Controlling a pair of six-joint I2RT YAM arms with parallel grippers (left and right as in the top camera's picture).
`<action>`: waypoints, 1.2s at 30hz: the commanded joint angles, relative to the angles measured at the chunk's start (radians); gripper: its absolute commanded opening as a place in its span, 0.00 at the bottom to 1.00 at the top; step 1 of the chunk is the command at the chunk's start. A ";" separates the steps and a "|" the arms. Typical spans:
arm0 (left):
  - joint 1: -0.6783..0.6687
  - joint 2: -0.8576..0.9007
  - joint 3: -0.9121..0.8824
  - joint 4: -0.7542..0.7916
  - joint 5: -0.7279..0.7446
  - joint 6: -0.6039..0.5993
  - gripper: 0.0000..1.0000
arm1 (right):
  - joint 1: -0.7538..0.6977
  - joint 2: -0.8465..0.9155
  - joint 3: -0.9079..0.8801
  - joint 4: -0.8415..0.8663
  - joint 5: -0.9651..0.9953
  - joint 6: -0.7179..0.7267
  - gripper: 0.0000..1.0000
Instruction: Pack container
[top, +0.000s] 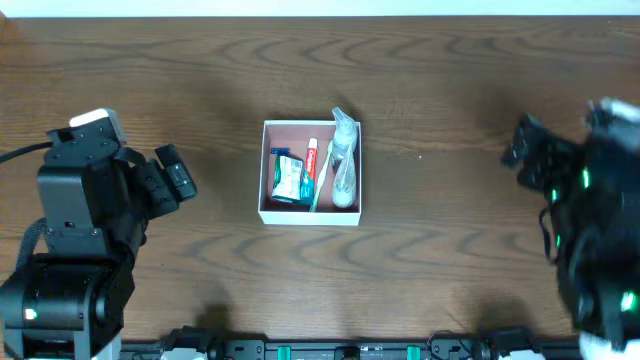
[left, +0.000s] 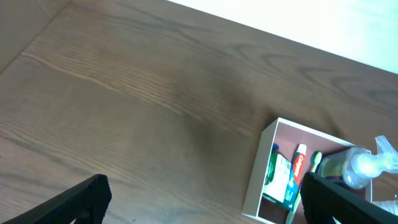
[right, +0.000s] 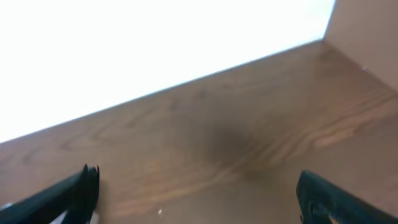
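I read the bench (top: 450, 80) as dark brown with wavy grain; the container (top: 305, 217) has white walls and a dusty pink floor (packet (top: 288, 180) teal, tube (top: 311, 158) red and white).

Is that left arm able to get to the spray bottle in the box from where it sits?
Probably yes. The left gripper is open, only bare table lies between it and the container, and the spray bottle lies uncovered along the container's far wall.

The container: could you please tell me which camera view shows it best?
Overhead: the container sits whole and unobstructed. The left wrist view crops it at the frame's lower right edge; the right wrist view misses it entirely.
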 joint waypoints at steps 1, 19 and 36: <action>0.005 0.000 0.014 -0.001 -0.011 0.005 0.98 | 0.016 -0.126 -0.192 0.052 -0.012 -0.101 0.99; 0.005 0.000 0.014 -0.001 -0.011 0.005 0.98 | 0.016 -0.753 -0.791 0.064 -0.134 -0.140 0.99; 0.005 0.000 0.014 -0.001 -0.011 0.005 0.98 | 0.015 -0.801 -0.872 0.001 -0.133 -0.133 0.99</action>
